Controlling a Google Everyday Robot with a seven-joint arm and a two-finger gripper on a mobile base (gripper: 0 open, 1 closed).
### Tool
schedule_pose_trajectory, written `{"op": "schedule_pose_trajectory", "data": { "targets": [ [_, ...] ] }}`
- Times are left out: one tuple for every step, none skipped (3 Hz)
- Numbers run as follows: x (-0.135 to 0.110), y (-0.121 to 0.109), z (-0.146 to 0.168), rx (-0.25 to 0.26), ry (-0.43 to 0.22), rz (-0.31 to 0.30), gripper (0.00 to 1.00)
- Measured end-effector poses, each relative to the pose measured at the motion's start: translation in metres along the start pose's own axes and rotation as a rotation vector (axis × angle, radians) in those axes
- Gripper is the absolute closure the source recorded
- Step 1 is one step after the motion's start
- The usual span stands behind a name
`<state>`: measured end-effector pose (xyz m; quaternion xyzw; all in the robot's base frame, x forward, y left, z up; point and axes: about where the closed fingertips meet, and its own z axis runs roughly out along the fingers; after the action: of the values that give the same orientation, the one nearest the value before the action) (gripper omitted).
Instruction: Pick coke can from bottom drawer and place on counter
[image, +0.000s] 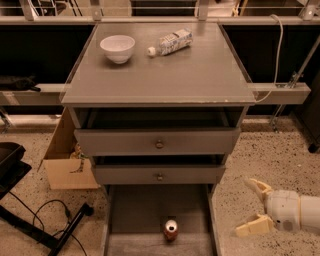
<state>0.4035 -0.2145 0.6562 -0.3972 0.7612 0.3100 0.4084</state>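
Holds the gripper (245, 207) spread and empty outside the bottom drawer (142, 210) (over speckled floor (280, 160)), with the upright coke can (171, 230) off to its left, well apart.

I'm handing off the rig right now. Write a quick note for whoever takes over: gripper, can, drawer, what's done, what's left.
Gripper: open, empty, low and to the right of the bottom drawer, outside it.
Coke can: upright on the drawer floor, untouched.
Counter: holds a white bowl and a plastic bottle lying on its side; no can.
Done: drawer is pulled out.
Left: reach in, grasp the can, lift it, set it on the counter.
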Motion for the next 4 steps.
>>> {"op": "schedule_pose_trajectory", "data": {
  "targets": [
    [0.035, -0.009, 0.028, -0.020, -0.100, 0.070, 0.00],
    [0.035, -0.009, 0.028, -0.020, -0.100, 0.070, 0.00],
    [0.053, -0.019, 0.057, -0.044, -0.125, 0.000, 0.00],
    [0.085, -0.034, 0.095, -0.067, -0.172, -0.066, 0.00]
  ]
}}
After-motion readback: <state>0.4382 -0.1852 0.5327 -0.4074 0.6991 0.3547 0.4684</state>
